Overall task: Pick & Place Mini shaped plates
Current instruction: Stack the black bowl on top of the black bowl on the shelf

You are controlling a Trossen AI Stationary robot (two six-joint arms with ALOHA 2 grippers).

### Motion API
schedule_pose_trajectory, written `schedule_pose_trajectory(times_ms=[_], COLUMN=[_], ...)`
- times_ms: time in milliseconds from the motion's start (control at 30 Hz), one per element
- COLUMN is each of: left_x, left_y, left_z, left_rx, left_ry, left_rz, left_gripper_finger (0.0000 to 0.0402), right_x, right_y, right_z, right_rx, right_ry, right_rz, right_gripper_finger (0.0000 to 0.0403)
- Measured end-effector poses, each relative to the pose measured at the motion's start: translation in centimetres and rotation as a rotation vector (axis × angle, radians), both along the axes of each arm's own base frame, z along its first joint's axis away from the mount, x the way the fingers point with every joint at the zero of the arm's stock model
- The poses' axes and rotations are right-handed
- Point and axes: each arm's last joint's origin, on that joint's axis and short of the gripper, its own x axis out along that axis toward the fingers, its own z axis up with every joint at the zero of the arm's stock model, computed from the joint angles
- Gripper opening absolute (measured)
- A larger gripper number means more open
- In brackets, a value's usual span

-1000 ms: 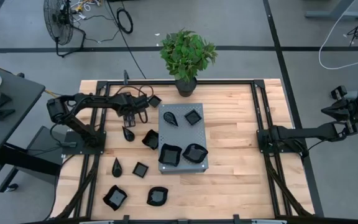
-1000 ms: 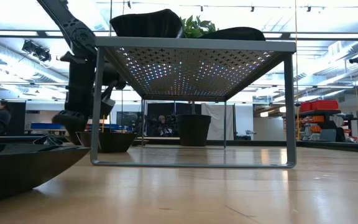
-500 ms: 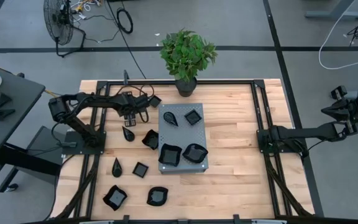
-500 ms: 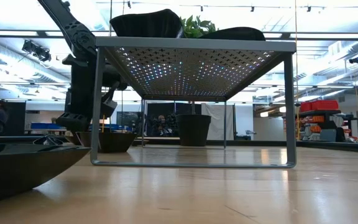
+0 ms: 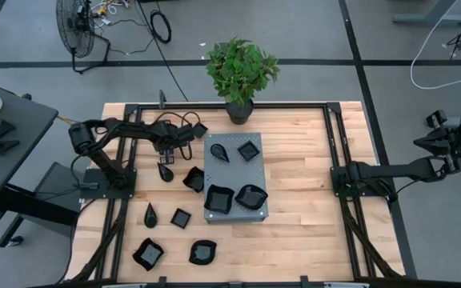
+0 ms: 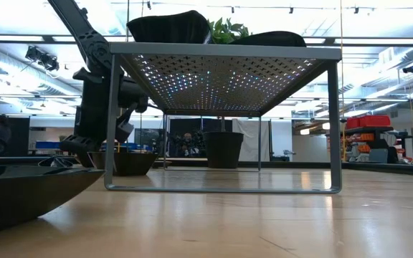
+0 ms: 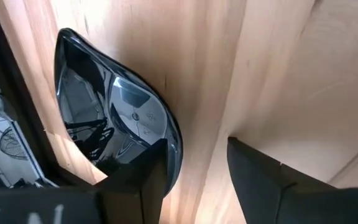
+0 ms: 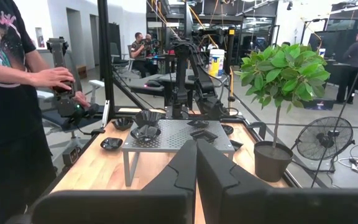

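Several glossy black mini plates lie on the wooden table, and more sit on top of the grey perforated stand point(image 5: 235, 178). My left gripper point(image 5: 166, 155) is open and points down over a teardrop plate point(image 5: 165, 172) left of the stand. In the left wrist view, one finger point(image 7: 148, 171) stands over the rounded rim of the teardrop plate point(image 7: 114, 115), and the other finger point(image 7: 253, 171) stands over bare wood beside it. My right gripper point(image 8: 197, 163) is shut and waits beyond the table's right edge point(image 5: 436, 144). My left gripper comes at the teardrop plate's rounded end point(image 7: 169, 140) from above, with one finger over the rim and one outside it. I cannot tell whether a finger touches the rim. The plate lies flat on the table.
A potted plant point(image 5: 241, 72) stands at the table's far edge. Other plates lie near the left gripper: a small square one point(image 5: 200, 129) and a wavy one point(image 5: 194, 178). More plates point(image 5: 147, 253) sit toward the near edge. A person point(image 8: 8, 93) stands beyond the table.
My left arm has shifted its elbow a little toward the right, and its gripper has sunk slightly toward the teardrop plate. It stays over the same spot. No plate has moved.
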Motion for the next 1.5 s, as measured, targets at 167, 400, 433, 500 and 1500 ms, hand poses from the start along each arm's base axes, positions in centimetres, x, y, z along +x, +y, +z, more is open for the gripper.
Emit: schedule_pose_trajectory(times_ms=[167, 400, 433, 500, 1500], left_x=[-0.1, -0.1, -0.1, -0.1, -0.4], left_y=[0.0, 0.0, 0.0, 0.0, -0.6], left_z=[-0.1, -0.1, -0.1, -0.1, 1.7], left_rx=[0.007, 0.008, 0.01, 0.017, 0.029], left_ry=[0.008, 0.01, 0.012, 0.016, 0.098], left_rz=[0.002, 0.002, 0.002, 0.002, 0.007], left_gripper_finger=[0.0136, 0.0086, 0.008, 0.007, 0.0005], right_x=[0.0, 0.0, 0.0, 0.0, 0.0], right_y=[0.0, 0.0, 0.0, 0.0, 0.0], right_z=[0.0, 0.0, 0.0, 0.0, 0.0], right_rx=[0.0, 0.0, 0.0, 0.0, 0.0], right_ry=[0.0, 0.0, 0.0, 0.0, 0.0], right_rz=[0.0, 0.0, 0.0, 0.0, 0.0], right_gripper_finger=[0.0016, 0.0016, 0.0016, 0.0016, 0.0016])
